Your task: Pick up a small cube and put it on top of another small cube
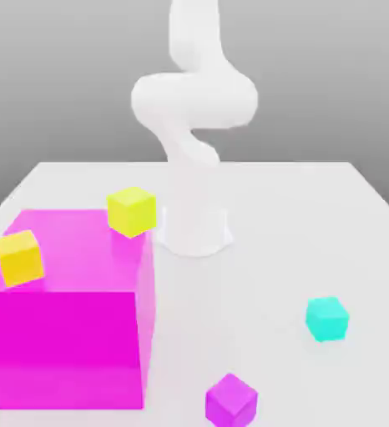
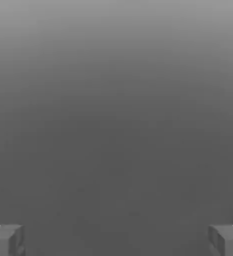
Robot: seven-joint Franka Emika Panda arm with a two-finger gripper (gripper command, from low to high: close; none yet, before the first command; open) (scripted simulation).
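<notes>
A: Fld notes, ext. view, clock read off arm base (image 1: 195,233), 12 = far side. Cyan cube (image 1: 327,318)?
B: Approx. 4 o'clock, on white tabletop (image 1: 269,271), toward ext. view's right. Well apart from other cubes.
A: Purple cube (image 1: 231,402)?
B: Betw. 5 & 6 o'clock, nr. edge of frame; approx. 7–8 o'clock from cyan.
A: Big magenta block (image 1: 64,334)?
B: Approx. 7–8 o'clock, ext. view's left. Far larger than any cube.
A: Yellows?
B: Greenish-yellow cube (image 1: 132,212) at block top's 1 o'clock corner; orange-yellow cube (image 1: 19,258) nr. its 8 o'clock side. Both seen against block top; exact contact, can't tell.
A: Arm (image 1: 195,98)?
B: White, upright above base, upper part runs out of frame at 12.
A: End eff.?
B: Hand view: gripper (image 2: 117,242) wide open, fingers (image 2: 226,242) at approx. full spread, well apart, holding nothing. Plain grey backdrop (image 2: 116,125) betw. & beyond.
</notes>
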